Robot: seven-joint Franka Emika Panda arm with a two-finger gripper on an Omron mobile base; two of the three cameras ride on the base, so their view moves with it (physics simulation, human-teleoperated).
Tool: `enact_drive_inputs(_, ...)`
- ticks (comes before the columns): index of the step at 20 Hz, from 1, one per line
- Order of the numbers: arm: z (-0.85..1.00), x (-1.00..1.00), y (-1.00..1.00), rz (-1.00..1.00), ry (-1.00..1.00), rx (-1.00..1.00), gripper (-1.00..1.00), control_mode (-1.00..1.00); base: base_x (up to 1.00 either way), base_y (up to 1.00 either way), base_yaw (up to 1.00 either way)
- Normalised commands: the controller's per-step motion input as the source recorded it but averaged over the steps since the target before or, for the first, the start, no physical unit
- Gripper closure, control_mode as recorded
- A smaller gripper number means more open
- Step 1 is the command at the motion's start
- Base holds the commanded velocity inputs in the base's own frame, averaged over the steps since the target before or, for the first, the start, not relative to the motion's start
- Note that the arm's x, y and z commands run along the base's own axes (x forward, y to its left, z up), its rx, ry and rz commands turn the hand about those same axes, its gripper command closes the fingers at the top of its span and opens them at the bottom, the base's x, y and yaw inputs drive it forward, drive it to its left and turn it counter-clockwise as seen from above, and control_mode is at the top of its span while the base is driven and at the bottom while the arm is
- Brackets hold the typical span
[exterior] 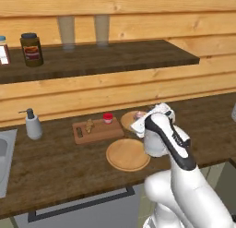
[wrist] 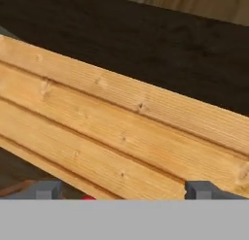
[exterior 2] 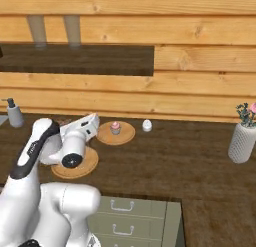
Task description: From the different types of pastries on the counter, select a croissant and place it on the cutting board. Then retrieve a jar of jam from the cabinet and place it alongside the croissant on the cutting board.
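Nearest the viewer, the white arm bends over the counter [exterior: 55, 162], its gripper [wrist: 124, 189] raised toward the wall planks, jaws wide and empty. Below and to its left, the cutting board [exterior: 102, 133] carries the croissant [exterior: 89, 126] with the jar of jam [exterior: 108, 117] just beside it, apparently as the task requires. A cupcake [exterior 2: 115, 126] sits on a round plate [exterior 2: 125, 136] nearby.

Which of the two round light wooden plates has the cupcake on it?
The farther round light wooden plate, nearer the wall, carries the pink-frosted cupcake; the nearer round wooden plate is bare.
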Motion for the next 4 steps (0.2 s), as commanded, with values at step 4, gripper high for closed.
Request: enact_drive_inputs(4,0.55,-1.00,-0.60,-0.05,0.27,-0.24,-1.00,-1.00,0.00,0.00,0.00)
